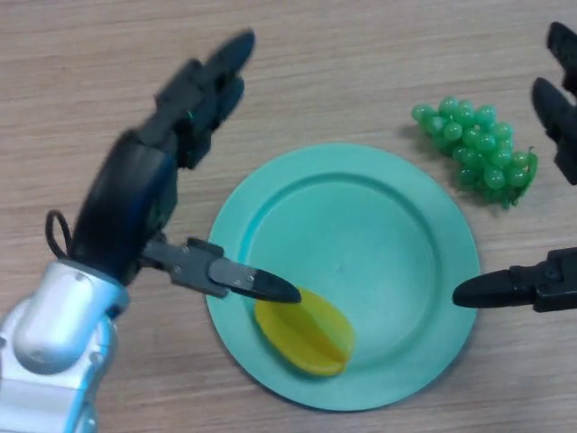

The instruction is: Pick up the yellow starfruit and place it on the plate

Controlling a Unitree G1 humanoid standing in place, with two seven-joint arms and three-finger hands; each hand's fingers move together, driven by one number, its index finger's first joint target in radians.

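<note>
Head view shows you the table (pixel 361 54) first, pale wood grain under everything. On it sits the plate (pixel 379 234), teal and round, at the middle of the frame. Your left hand (pixel 144 180) is the next biggest thing: it hangs over the plate's left rim with fingers straight and spread, the thumb reaching right so its tip sits over or against the top left end of the starfruit (pixel 306 334); you cannot tell from here whether they touch. It grips nothing. Your right hand (pixel 550 280) shows at the right edge, fingers extended and apart, one tip at the plate's right rim, holding nothing. Grapes (pixel 478 149), a green bunch, lie on the table just beyond the plate's upper right rim.

Your starfruit already lies on the plate, in its lower left part close to the rim, so by my reading the placing looks done and only pulling the left hand clear remains. Its long axis runs from upper left to lower right, with one ridge facing up along that line.

If you must re-grip it, expect a light, stiff, smooth-skinned piece, likely plastic, that could slip or roll on its ridges. Take it across the short axis at the middle, thumb and fingers seated in the grooves between ridges.
</note>
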